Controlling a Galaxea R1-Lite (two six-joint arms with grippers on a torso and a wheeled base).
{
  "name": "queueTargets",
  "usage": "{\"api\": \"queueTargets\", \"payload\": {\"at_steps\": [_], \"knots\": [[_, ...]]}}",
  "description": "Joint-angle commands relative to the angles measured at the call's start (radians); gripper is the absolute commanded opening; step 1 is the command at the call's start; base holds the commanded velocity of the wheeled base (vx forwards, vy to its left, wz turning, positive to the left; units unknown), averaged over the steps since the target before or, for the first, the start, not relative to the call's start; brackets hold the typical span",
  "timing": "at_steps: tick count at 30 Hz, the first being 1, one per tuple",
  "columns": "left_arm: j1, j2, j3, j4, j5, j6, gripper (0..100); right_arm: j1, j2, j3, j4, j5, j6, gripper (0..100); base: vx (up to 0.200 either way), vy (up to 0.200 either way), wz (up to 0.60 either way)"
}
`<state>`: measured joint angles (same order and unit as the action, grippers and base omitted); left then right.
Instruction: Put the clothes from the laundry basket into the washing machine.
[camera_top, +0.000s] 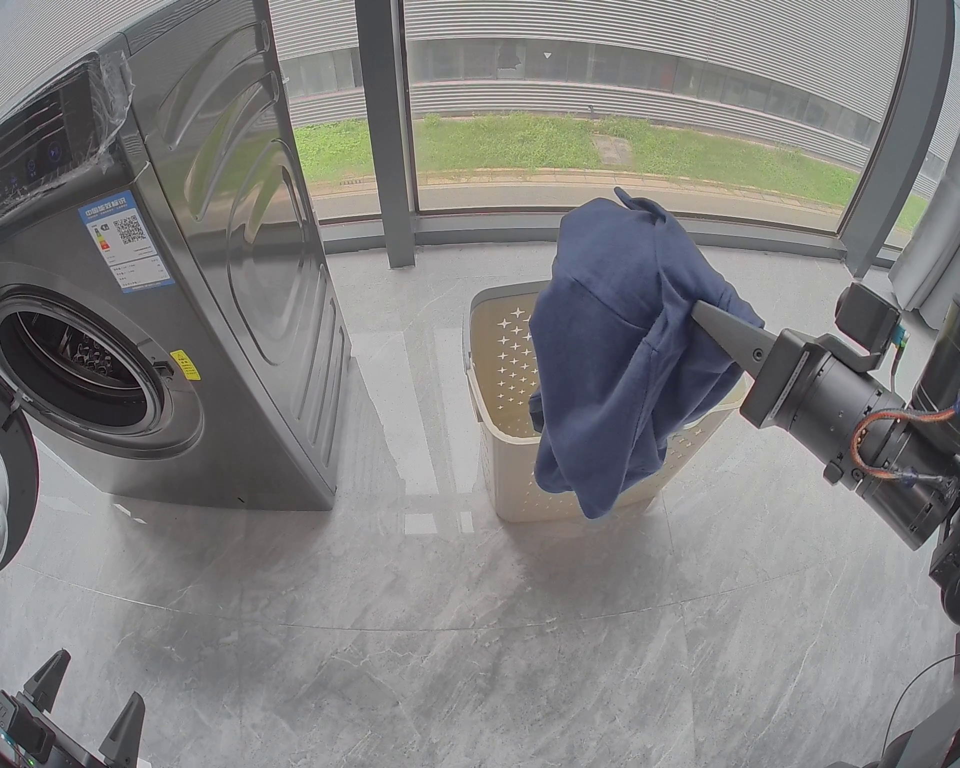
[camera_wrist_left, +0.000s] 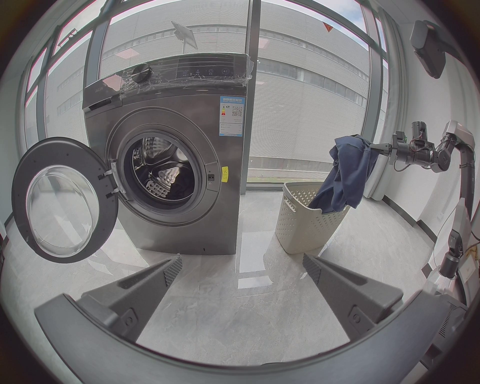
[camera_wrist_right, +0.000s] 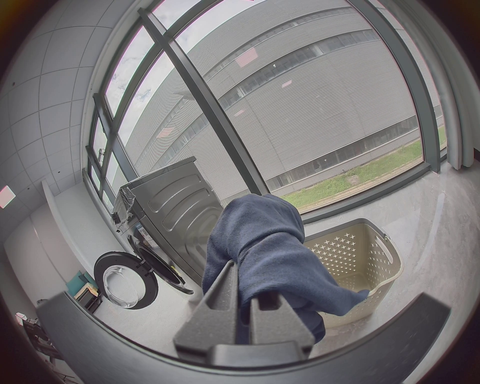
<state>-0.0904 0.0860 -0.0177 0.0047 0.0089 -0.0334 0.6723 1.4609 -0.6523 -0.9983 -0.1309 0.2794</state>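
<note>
A navy blue garment (camera_top: 615, 350) hangs in the air over the cream laundry basket (camera_top: 500, 400), its lower end trailing inside the basket. My right gripper (camera_top: 700, 315) is shut on the garment from the right side; the same cloth (camera_wrist_right: 265, 250) drapes over its fingers (camera_wrist_right: 215, 305). The grey washing machine (camera_top: 230, 250) stands at the left with its round door (camera_wrist_left: 62, 200) swung open and the drum (camera_wrist_left: 160, 172) showing. My left gripper (camera_wrist_left: 240, 272) is raised well above the floor, open and holding nothing, facing the machine and the basket (camera_wrist_left: 305, 222).
Glass window walls (camera_top: 620, 100) with a grey pillar (camera_top: 385, 130) run behind the basket. Grey tiled floor (camera_top: 450, 630) lies open between the machine and the basket. A white wall (camera_wrist_left: 425, 165) stands to the right.
</note>
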Motion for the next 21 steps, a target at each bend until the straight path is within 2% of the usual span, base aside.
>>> {"api": "queueTargets", "payload": {"at_steps": [1, 21], "knots": [[0.000, 0.001, 0.016, 0.000, 0.000, 0.000, 100, 0.003, -0.004, 0.007, 0.000, -0.001, 0.000, 0, 0.000, 0.200, 0.00], [0.000, 0.001, 0.016, 0.000, 0.000, -0.006, 100, 0.015, -0.004, 0.026, 0.000, -0.009, -0.005, 0, 0.000, 0.200, 0.00]]}}
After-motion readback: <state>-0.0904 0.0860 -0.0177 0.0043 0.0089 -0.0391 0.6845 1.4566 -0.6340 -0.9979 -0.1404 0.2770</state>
